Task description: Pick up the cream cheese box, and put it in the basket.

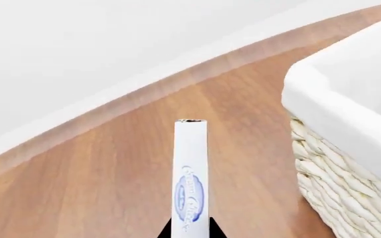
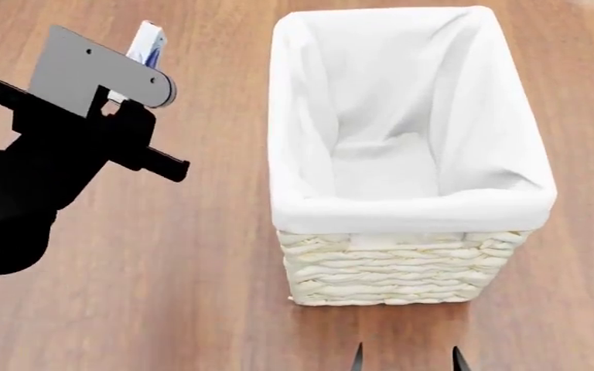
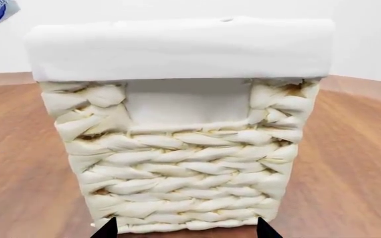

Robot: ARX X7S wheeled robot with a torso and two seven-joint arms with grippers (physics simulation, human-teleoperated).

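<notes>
The cream cheese box (image 2: 148,42) is held edge-up, above the desk (image 2: 173,255), in the closed left claw (image 2: 121,97). It should be carried sideways over the basket (image 2: 411,232), just beside the claw, and released only past the liner rim. The right claw (image 2: 405,359) is parked open, empty, before the basket's near wall.

Simulated room, wood floor (image 2: 173,270), white wall (image 1: 78,49)

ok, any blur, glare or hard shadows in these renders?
Head view: flat light, soft shading inside the basket, no glare. Left wrist view: logo on the cream cheese box is soft; the white liner is nearly blown out. Right wrist view: weave is crisp, with only faint floor shadow.
</notes>
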